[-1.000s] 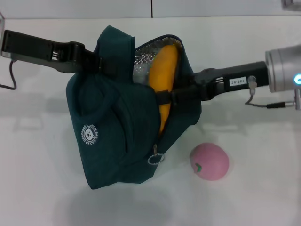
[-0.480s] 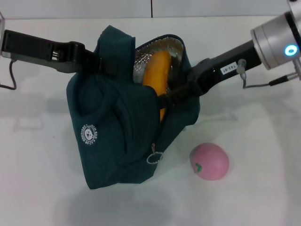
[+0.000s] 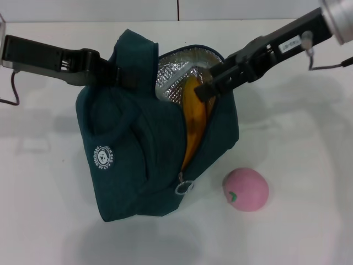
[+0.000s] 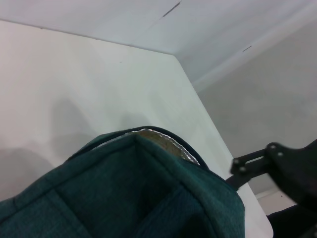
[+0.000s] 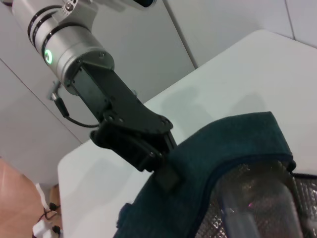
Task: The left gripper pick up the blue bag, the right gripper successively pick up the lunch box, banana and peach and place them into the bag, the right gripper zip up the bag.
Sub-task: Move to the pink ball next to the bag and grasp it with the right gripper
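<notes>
My left gripper (image 3: 120, 75) is shut on a handle of the blue bag (image 3: 138, 160) and holds it up off the table; the right wrist view shows this left gripper (image 5: 161, 166) clamped on the fabric. The banana (image 3: 194, 116) lies inside the bag's open mouth against the foil lining. My right gripper (image 3: 208, 83) hovers open just over the mouth's far right rim, holding nothing. The lunch box (image 5: 257, 203) shows as clear plastic inside the bag. The pink peach (image 3: 246, 189) rests on the table, right of the bag's lower end.
The ring zip-pull (image 3: 183, 187) hangs at the bag's lower seam, close to the peach. White table (image 3: 298, 138) stretches right of the bag. The left wrist view shows the bag's top (image 4: 124, 198) and the right gripper's black links (image 4: 257, 166) beyond it.
The right gripper drew away from the banana and lifted up and back toward the far right. The banana slid deeper into the bag. Left gripper, bag and peach stayed put.
</notes>
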Robot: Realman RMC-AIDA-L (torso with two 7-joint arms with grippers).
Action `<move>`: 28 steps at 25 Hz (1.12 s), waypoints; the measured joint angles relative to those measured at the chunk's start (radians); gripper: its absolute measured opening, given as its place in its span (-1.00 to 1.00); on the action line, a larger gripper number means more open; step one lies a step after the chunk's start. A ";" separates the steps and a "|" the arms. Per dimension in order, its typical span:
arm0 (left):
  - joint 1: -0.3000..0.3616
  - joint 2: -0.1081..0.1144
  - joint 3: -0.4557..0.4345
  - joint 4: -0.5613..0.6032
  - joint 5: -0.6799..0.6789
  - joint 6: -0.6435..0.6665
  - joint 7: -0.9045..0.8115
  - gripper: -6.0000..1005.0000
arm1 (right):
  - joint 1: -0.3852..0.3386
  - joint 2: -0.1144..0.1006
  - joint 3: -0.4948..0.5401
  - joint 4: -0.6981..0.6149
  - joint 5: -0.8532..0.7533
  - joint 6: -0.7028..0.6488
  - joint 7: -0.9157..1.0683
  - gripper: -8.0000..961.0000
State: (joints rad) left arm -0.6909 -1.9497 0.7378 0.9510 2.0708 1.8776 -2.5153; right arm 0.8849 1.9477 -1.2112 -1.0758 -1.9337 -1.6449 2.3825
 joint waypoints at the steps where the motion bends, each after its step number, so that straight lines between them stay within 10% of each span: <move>1: 0.001 0.000 0.000 0.000 0.000 0.000 0.000 -0.90 | -0.001 0.000 0.020 -0.008 0.000 -0.018 -0.002 0.82; 14: 0.006 -0.003 0.000 0.000 0.000 0.000 -0.002 -0.90 | -0.140 -0.028 0.145 -0.189 -0.117 -0.270 -0.024 0.82; 28: -0.006 -0.003 0.000 0.000 0.000 -0.002 0.000 -0.90 | -0.133 0.042 -0.048 -0.150 -0.380 -0.144 -0.094 0.82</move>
State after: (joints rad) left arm -0.6969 -1.9527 0.7379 0.9510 2.0709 1.8761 -2.5153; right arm 0.7522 1.9898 -1.2595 -1.2259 -2.3137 -1.7891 2.2886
